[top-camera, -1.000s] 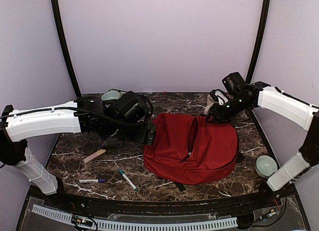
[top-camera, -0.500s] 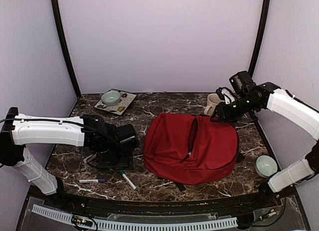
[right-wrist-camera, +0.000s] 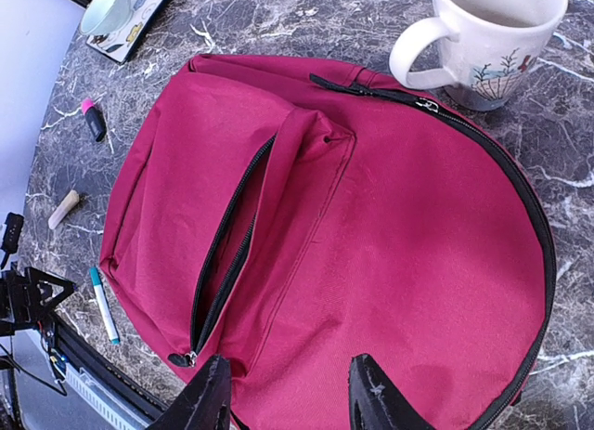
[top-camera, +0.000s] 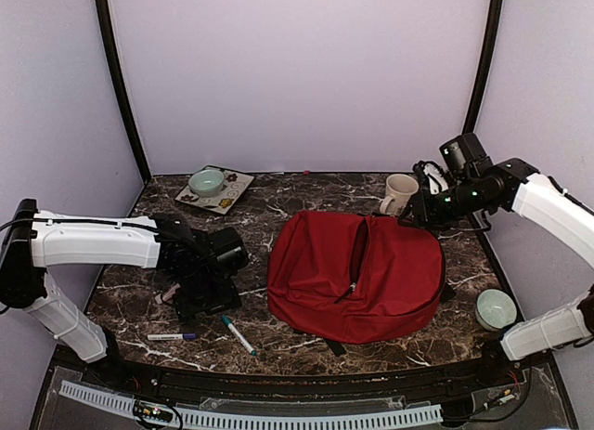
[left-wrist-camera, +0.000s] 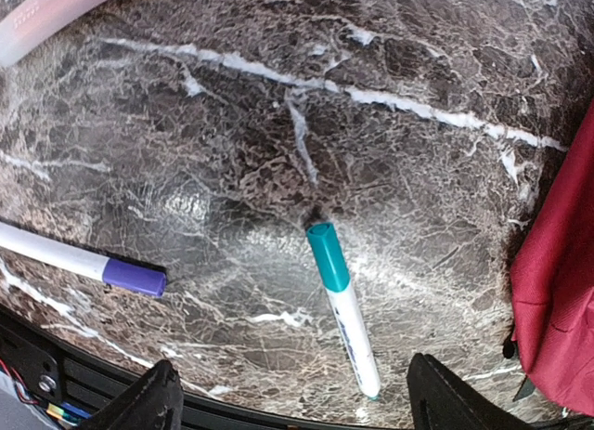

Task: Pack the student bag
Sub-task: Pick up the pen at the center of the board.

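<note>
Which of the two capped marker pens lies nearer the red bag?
The teal-capped marker: it lies closer to the student bag, while the purple-capped marker lies beyond it, farther from the bag.

A marker (left-wrist-camera: 342,305) lies on the table (left-wrist-camera: 278,96) just ahead of the left gripper (left-wrist-camera: 295,385), in line with the gap between its fingers. A second marker (left-wrist-camera: 83,261) lies to its left and the student bag (left-wrist-camera: 557,281) to its right. The student bag also lies under the right gripper (right-wrist-camera: 290,388), with a mug (right-wrist-camera: 483,40) beyond it to the right, just beside the bag's far edge.
</note>
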Available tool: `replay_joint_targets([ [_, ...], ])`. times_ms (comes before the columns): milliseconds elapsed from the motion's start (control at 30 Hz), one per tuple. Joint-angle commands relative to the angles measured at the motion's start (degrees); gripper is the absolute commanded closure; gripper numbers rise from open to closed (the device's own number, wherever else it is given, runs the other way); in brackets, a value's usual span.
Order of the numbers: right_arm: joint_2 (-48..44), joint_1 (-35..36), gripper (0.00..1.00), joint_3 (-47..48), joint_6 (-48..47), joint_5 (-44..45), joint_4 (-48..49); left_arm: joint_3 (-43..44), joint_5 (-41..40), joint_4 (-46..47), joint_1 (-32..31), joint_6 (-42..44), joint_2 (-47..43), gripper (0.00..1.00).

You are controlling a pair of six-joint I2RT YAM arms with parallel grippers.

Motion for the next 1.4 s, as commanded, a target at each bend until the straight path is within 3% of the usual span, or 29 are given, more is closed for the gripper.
replay_joint_targets([
  [0,-3.15,-0.19,0.56,-2.36,1.63,1.56,0.03,-1.02,1.28,-1.51,0.27,-8.65,0.59,0.14],
  [300,-7.39,-0.14,0.55,-6.05,2.83,3.63,0.47,-1.71,1.08,1.67,0.52,-16.8,0.2,0.19],
  [667,-7.69,-0.19,0.55,-6.7,3.63,3.45,0.65,0.79,3.07,5.48,1.39,-13.61,8.43,0.29],
  [967,-8.7,-0.18,0.55,-7.64,3.63,3.67,0.5,-3.27,3.28,10.26,3.79,-10.74,11.31,0.66],
  [1133,-7.84,-0.18,0.55,-6.37,3.63,3.43,0.44,-3.19,2.5,12.22,4.75,-8.24,11.24,1.0],
  [1367,-9.2,-0.16,0.55,-7.04,3.19,2.38,4.44,-2.21,-2.91,8.23,4.82,-14.82,2.43,1.0],
])
